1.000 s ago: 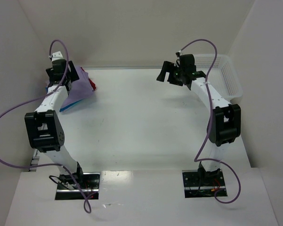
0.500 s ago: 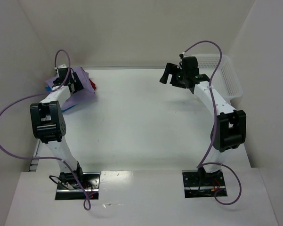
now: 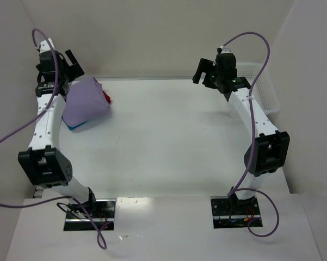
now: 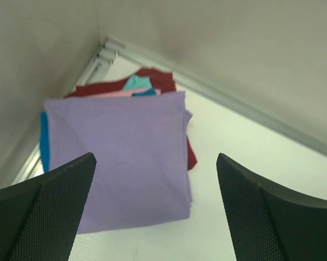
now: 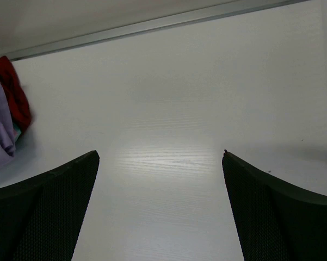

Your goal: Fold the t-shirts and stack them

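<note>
A folded lavender t-shirt lies on top of a stack at the table's far left corner. Edges of a red shirt and a blue shirt stick out under it. In the left wrist view the lavender shirt covers the stack, with red, pink and blue edges showing. My left gripper is open and empty, raised above and behind the stack. My right gripper is open and empty, high over the far right of the table.
A white mesh basket stands at the far right corner, partly behind the right arm. White walls close in the table on the left, back and right. Purple cables loop from both arms.
My left gripper has lifted up and back off the lavender shirt, leaving it flat on the stack. My right gripper has risen and drawn back a little toward the far right.
</note>
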Controlling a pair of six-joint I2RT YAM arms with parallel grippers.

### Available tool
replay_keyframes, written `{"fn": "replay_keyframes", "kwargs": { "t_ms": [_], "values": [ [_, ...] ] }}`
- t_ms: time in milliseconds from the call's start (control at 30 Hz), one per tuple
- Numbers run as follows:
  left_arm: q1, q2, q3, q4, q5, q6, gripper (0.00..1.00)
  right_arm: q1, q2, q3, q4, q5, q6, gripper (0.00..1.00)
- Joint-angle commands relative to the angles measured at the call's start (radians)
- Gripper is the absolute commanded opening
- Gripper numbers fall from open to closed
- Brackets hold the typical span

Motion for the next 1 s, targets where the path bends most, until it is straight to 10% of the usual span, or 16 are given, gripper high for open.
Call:
{"fn": "replay_keyframes", "kwargs": {
  "t_ms": [0, 500, 967],
  "values": [
    [0.002, -0.147, -0.021, -0.026, -0.034, 0.002, 0.99, -0.013, -0.055, 0.057, -0.024, 0.021, 0.003, 0.99],
    [0.022, -0.521, -0.388, -0.142, 0.123, 0.042, 0.99, -0.013, -0.132, -0.058, -0.011, -0.108, -0.057, 0.99],
    [0.022, -0.445, -0.460, -0.115, 0.210, 0.009, 0.99, -0.013, -0.260, -0.155, 0.025, -0.180, -0.025, 0.99]
  ]
}}
